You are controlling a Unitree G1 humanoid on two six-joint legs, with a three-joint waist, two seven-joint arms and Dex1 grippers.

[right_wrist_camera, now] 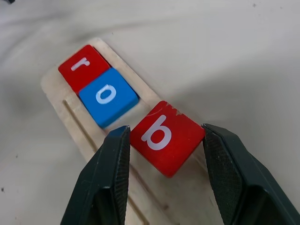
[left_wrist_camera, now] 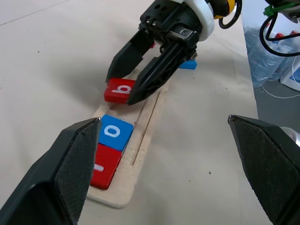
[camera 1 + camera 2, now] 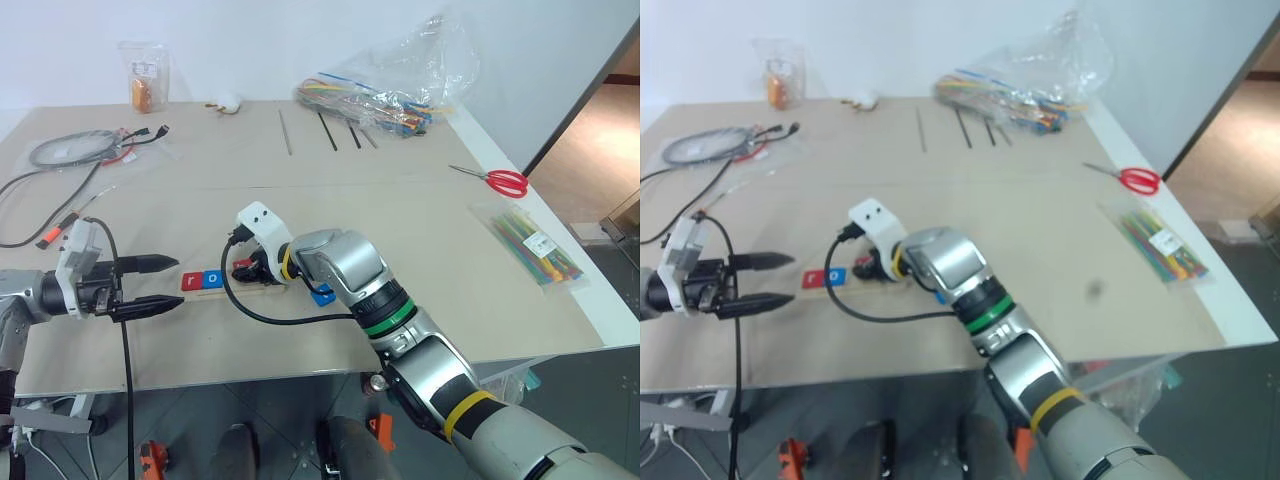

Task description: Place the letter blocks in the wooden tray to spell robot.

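- On the counter (image 3: 430, 250), near the front-left part: wooden tray (image 2: 140, 154), long and pale, with a thin groove along one side.
- In the tray's left end, side by side and touching: red "r" block (image 1: 83, 67), then blue "o" block (image 1: 107, 96).
- Next along, slightly skewed and close to the "o": red "b" block (image 1: 166, 136), clamped between the narrow-set jaws of the right gripper (image 1: 164, 164), one finger on each side edge. Whether resting on the tray or just above it, cannot tell.
- Beyond the tray's right end, beside the right arm: another blue block (image 3: 322, 294), letter unreadable.
- Left of the tray, apart from it and touching nothing: left gripper (image 3: 150, 284), jaws spread wide and empty, pointing right toward the tray's left end.
- Open room: broad bare counter right of the tray and behind it, up to the clutter along the far edge.
- Far left: cables (image 3: 70, 150) coiled and trailing toward the left edge.
- Far edge: small bag with orange contents (image 3: 143, 78); clear bag of coloured cable ties (image 3: 385, 100); thin dark rods (image 3: 330, 130) lying near it.
- Right side: red-handled scissors (image 3: 495, 180); second packet of coloured ties (image 3: 530, 245) close to the right edge, label too small to read.
- Legible writing limited to the white lowercase "r", "o", "b".
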